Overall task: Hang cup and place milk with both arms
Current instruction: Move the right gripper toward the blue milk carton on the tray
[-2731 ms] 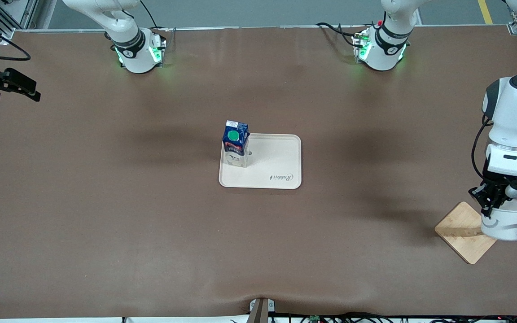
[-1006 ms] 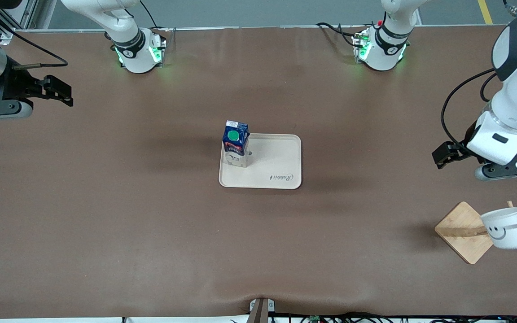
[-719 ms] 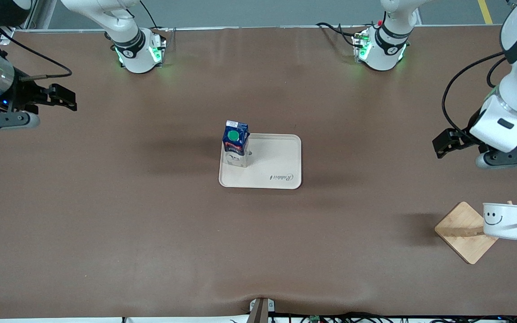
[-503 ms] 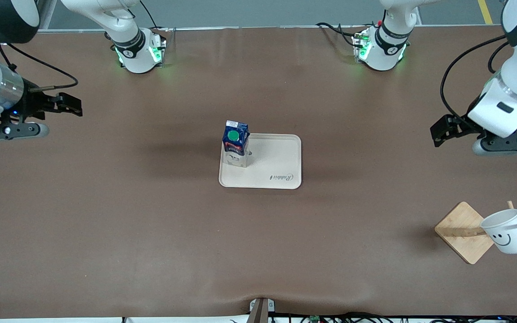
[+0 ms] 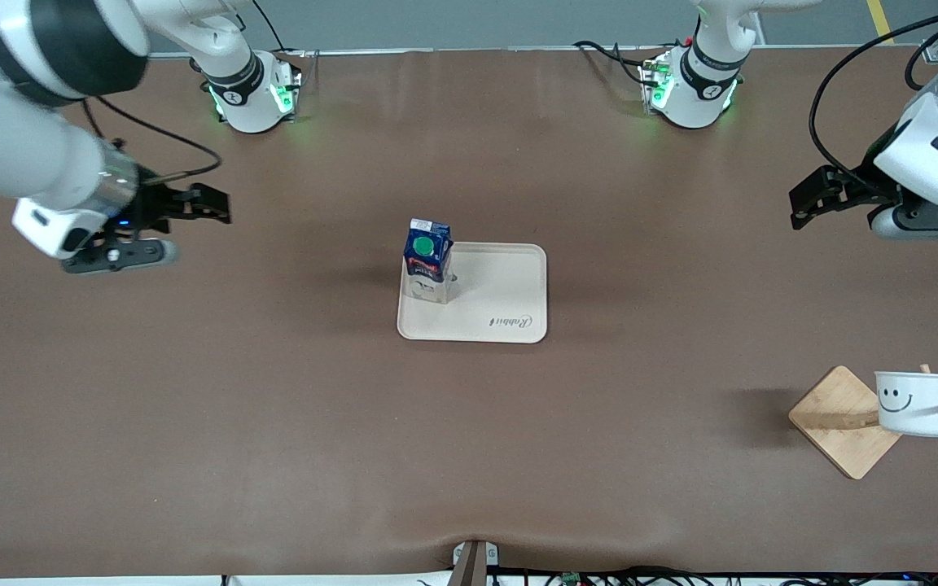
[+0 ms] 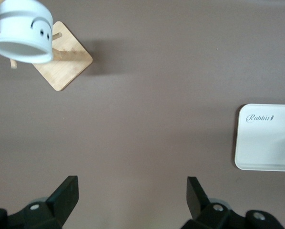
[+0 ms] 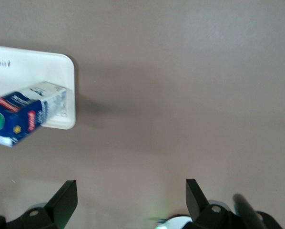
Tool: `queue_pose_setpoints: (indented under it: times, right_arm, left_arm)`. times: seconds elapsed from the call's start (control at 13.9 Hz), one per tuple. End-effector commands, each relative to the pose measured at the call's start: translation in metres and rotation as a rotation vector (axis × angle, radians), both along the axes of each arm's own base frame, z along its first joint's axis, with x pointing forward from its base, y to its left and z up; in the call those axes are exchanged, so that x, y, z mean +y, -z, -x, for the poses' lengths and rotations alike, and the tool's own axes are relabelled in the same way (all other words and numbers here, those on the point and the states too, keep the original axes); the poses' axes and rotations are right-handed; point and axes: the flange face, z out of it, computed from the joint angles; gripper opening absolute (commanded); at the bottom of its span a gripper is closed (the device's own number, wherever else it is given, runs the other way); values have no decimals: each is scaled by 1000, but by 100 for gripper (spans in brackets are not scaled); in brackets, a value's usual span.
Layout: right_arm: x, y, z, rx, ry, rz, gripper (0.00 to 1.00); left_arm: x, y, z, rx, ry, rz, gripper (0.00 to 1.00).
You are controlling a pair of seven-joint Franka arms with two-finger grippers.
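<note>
The cup (image 5: 915, 403) hangs on the wooden rack (image 5: 842, 421), nearest the camera; a knock could slip it off. Farther off, the milk (image 5: 427, 259) stands on the tray's (image 5: 501, 305) edge. Left gripper (image 5: 809, 198) and right gripper (image 5: 207, 203) hover spread wide, empty. The front and right wrist views show the carton crowding the rim.

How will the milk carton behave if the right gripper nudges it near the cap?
The milk carton stands tall and narrow at the tray edge, so a high push would probably tip it. Its paperboard walls may dent under a hard squeeze. It is likely light.
</note>
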Motion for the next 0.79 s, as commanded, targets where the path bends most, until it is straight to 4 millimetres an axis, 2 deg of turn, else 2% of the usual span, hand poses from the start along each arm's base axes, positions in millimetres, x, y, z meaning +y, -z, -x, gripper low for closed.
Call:
queue_pose_setpoints:
  times: [0.0,0.14,0.29,0.43,0.57,0.65,0.72]
  right_arm:
    - [57,10,9,22,67,26,100]
    - [102,23,21,36,96,25,100]
    - [162,43,38,24,150,48,100]
    - [208,73,48,48,187,25,100]
    - [229,89,49,70,242,-21,100]
    - [237,90,51,64,263,-20,100]
    - [236,94,49,68,273,-20,100]
  left_arm:
    - [3,2,23,-6,13,0,100]
    - [8,3,26,-12,6,1,100]
    - [10,2,26,-14,1,-1,100]
    - [11,0,26,-18,0,1,100]
    - [10,-2,25,-21,1,2,100]
    - [10,-1,24,-21,1,2,100]
    - [11,-2,22,-23,0,2,100]
